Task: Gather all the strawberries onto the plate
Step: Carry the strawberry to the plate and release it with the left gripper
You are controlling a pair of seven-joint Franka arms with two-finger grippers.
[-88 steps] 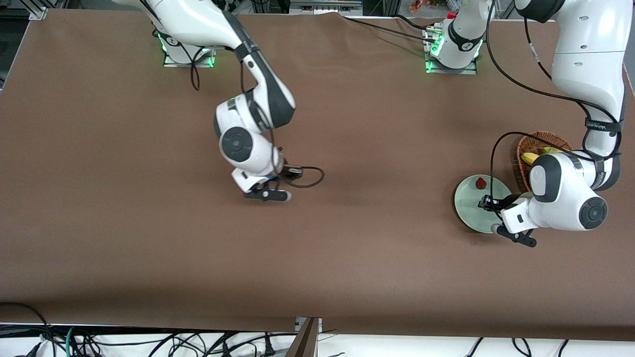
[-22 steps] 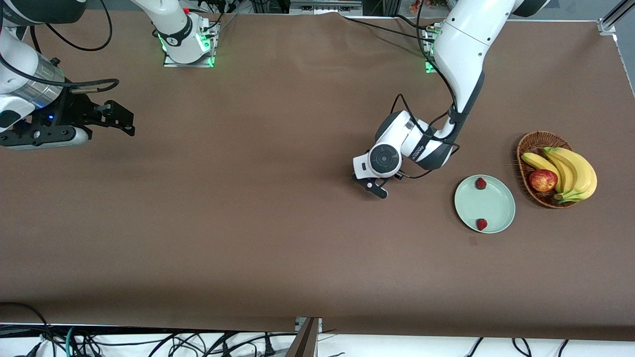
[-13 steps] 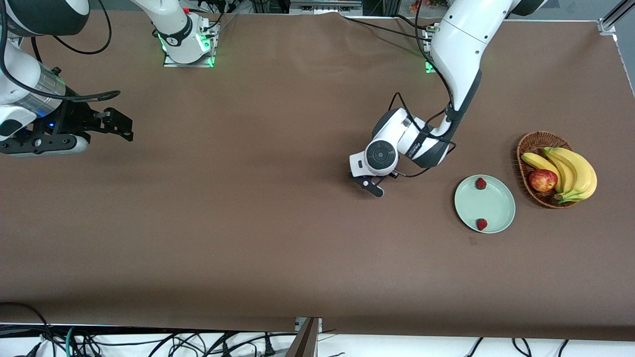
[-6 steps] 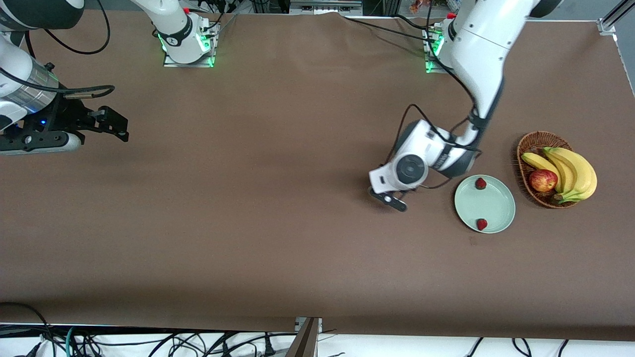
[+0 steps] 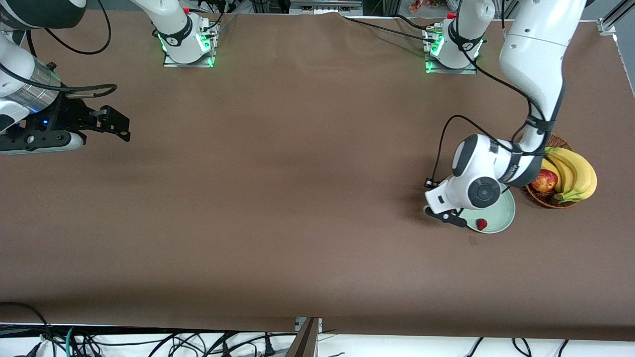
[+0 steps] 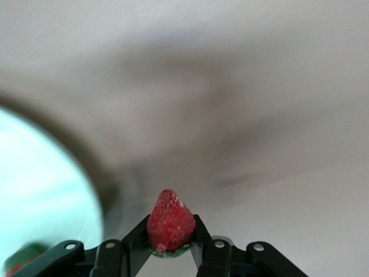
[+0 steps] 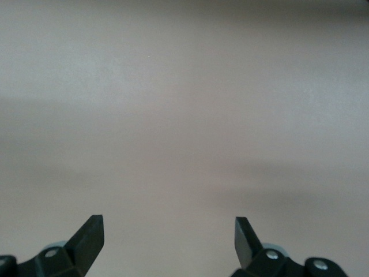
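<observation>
My left gripper (image 5: 446, 216) is shut on a small red strawberry (image 6: 170, 222), green top against the fingers, and hangs just short of the pale mint-green plate (image 5: 501, 218) on the side toward the right arm's end. The plate also shows in the left wrist view (image 6: 40, 190). A second strawberry (image 5: 481, 224) lies on the plate near its rim closest to the front camera, and also shows in the left wrist view (image 6: 20, 261). The left arm's wrist covers much of the plate and hides any other berry. My right gripper (image 5: 44, 141) is open and empty, waiting at the right arm's end of the table (image 7: 173, 115).
A brown wicker basket (image 5: 548, 199) stands beside the plate toward the left arm's end, holding bananas (image 5: 575, 171) and a red-yellow apple (image 5: 544, 181). The left arm's elbow link hangs over the basket. Brown cloth covers the table.
My left gripper has moved with the strawberry from the table's middle toward the plate and now hangs just short of it. The right arm has risen and drawn back from the table's middle to its own end.
</observation>
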